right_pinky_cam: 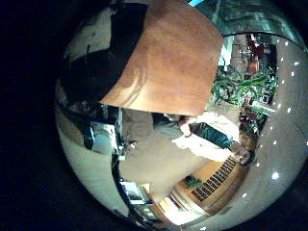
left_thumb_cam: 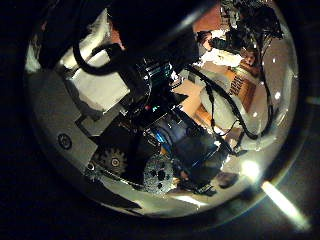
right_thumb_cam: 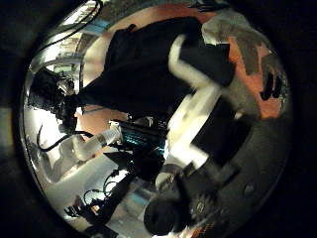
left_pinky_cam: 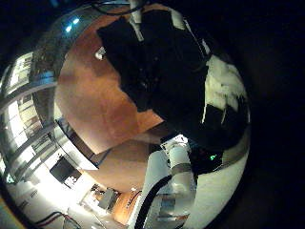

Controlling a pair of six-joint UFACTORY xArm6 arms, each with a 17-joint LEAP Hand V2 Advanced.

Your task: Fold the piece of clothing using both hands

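A dark piece of clothing [left_pinky_cam: 152,67] hangs over the table [left_pinky_cam: 105,105] in the left little finger side palm view and runs up to my left hand's fingers [left_pinky_cam: 224,91], which curl on its edge. The left thumb side palm view shows my left hand [left_thumb_cam: 150,140] close up, with dark cloth [left_thumb_cam: 140,25] against it. In the right thumb side palm view the clothing [right_thumb_cam: 134,59] fills the space by my right hand, and a finger [right_thumb_cam: 198,69] curls over it. The right little finger side palm view shows the clothing [right_pinky_cam: 96,67] at the table's [right_pinky_cam: 178,58] edge.
The other arm [left_pinky_cam: 176,176] stands beside the table in the left little finger side palm view, and an arm [right_thumb_cam: 89,144] also shows in the right thumb side palm view. Bare tabletop lies beside the clothing.
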